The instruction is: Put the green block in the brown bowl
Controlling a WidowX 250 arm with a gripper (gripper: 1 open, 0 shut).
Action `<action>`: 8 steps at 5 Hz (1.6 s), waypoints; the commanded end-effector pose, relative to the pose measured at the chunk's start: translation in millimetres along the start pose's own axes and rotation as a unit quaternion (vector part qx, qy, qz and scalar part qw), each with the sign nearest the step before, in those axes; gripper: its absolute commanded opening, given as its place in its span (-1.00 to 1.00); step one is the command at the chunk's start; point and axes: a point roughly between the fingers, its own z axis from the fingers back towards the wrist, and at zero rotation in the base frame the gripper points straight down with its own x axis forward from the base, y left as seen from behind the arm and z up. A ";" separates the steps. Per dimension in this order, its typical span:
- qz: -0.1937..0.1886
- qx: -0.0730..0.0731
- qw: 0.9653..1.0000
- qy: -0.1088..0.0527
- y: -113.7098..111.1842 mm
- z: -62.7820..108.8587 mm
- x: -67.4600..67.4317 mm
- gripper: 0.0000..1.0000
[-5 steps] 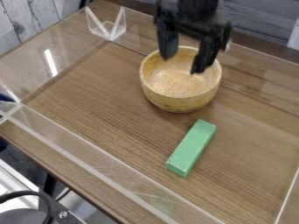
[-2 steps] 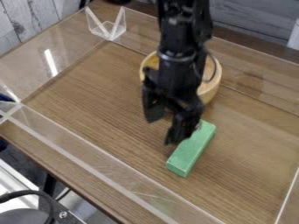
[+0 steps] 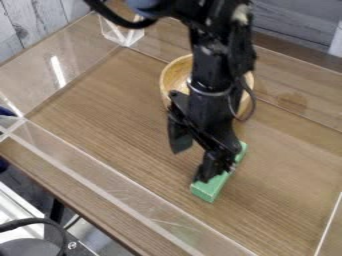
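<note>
Wooden tabletop (image 3: 100, 105), grained; gripper (image 3: 191, 158) wide-jawed at centre, partly hiding brown bowl (image 3: 174, 76) and green block (image 3: 206, 189).

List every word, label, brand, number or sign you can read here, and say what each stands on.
None that can be read: no legible text shows on the bright-green rectangular block, the round light-tan wooden bowl or the black robot arm.

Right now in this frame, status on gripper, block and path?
Gripper open, low over green block. Block on table, not held. Brown bowl behind arm, partly hidden.
</note>
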 end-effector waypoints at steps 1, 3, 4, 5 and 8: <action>-0.013 -0.005 0.999 -0.030 -3.1 13.7 15.8 1.00; -0.006 -0.020 0.999 -0.033 0.5 10.3 25.3 1.00; 0.010 -0.024 0.999 -0.038 3.3 7.6 28.7 1.00; 0.024 -0.028 0.998 -0.042 6.2 5.0 31.8 1.00; 0.035 -0.028 0.999 -0.028 10.7 -0.8 37.0 1.00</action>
